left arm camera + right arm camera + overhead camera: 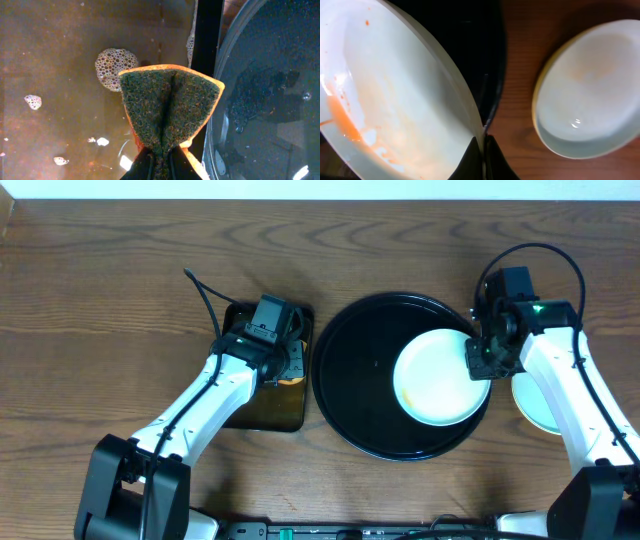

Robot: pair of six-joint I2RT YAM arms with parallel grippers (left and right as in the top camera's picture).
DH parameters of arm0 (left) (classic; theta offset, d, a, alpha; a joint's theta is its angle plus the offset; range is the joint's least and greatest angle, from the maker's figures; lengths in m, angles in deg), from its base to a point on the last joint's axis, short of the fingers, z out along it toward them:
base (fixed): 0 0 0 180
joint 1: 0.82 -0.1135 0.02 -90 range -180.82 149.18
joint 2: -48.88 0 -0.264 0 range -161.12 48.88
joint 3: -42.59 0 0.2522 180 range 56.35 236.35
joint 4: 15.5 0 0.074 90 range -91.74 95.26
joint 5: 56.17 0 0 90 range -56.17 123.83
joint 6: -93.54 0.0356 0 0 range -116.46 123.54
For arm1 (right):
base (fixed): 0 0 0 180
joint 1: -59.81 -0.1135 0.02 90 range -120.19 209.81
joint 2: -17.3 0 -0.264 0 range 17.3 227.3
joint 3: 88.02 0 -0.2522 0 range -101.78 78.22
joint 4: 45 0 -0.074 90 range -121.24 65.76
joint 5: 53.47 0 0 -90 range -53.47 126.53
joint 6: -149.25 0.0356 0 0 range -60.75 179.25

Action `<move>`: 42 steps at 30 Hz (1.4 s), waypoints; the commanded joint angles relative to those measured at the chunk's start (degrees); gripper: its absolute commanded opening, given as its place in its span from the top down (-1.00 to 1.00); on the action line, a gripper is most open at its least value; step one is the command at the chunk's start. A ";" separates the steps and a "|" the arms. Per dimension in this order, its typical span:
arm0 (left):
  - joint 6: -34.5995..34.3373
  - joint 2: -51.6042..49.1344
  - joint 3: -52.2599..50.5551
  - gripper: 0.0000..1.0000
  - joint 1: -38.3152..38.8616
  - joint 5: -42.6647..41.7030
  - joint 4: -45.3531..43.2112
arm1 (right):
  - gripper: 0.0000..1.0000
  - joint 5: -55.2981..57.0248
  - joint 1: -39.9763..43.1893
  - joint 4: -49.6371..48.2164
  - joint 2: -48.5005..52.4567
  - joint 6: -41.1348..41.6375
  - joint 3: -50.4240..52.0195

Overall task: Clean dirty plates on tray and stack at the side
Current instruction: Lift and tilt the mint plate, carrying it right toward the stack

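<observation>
I read the left gripper (159,167) as clamped on a folded sponge (170,107), green scouring face outward, held above the rectangular tray (275,410) of brown, foamy water. The right gripper (482,150) is pinched closed on the right rim of a pale plate (395,100) smeared with orange sauce. This plate sits in the right half of the round black tray (350,380); I cannot tell whether it is lifted. One clean-looking plate (590,90), white with a pale yellow outer edge, is on the wood tabletop (120,280) just right of that tray.
</observation>
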 commanded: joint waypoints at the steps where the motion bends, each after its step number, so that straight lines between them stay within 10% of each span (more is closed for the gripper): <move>1: 0.74 0.35 -0.13 0.85 -0.31 0.70 -0.02 | 0.98 3.54 0.39 -1.20 -0.66 3.50 -0.52; 18: 0.74 0.35 -0.13 0.85 -0.31 0.72 -0.09 | 0.97 6.58 -4.74 -6.38 -2.69 5.86 -0.55; 32: 0.76 0.33 -0.37 0.84 -0.31 16.79 1.07 | 0.98 48.00 -28.22 -13.86 -7.23 2.19 -0.55; 42: 3.54 -2.73 -2.80 0.85 -0.31 19.37 -3.15 | 0.98 50.93 -30.34 -14.03 -7.26 2.21 -0.55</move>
